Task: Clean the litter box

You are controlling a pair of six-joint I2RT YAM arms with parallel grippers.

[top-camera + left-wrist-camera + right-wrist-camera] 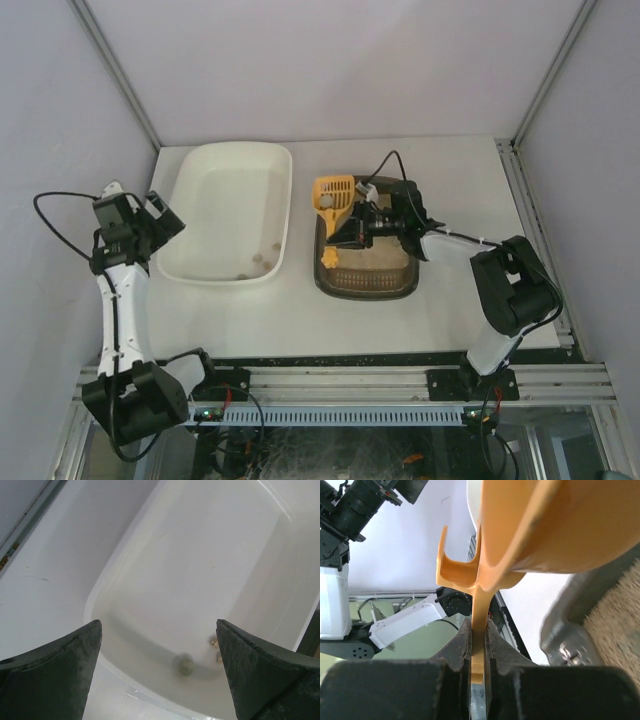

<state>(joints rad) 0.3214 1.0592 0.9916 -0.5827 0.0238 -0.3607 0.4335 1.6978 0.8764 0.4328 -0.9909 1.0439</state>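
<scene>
The litter box (pixel 366 291), a dark tray holding beige litter (pixel 372 272), sits right of centre. My right gripper (pixel 356 229) hovers over its left part, shut on the handle of a yellow slotted scoop (pixel 333 193). A pale clump (pixel 326 200) lies in the scoop head, which is raised over the box's far left corner. In the right wrist view the scoop handle (pixel 479 605) is pinched between the fingers (pixel 459 645), with the litter box rim (pixel 567 635) to the right. My left gripper (pixel 160 214) stands open at the left rim of the white tub (pixel 200 180).
The cream-white tub (pixel 165 550) lies left of the litter box and holds a few small clumps (pixel 260 260) near its front end. One of these, a grey clump (pixel 186 664), shows between the left fingers (pixel 60 675). Walls enclose the table on three sides.
</scene>
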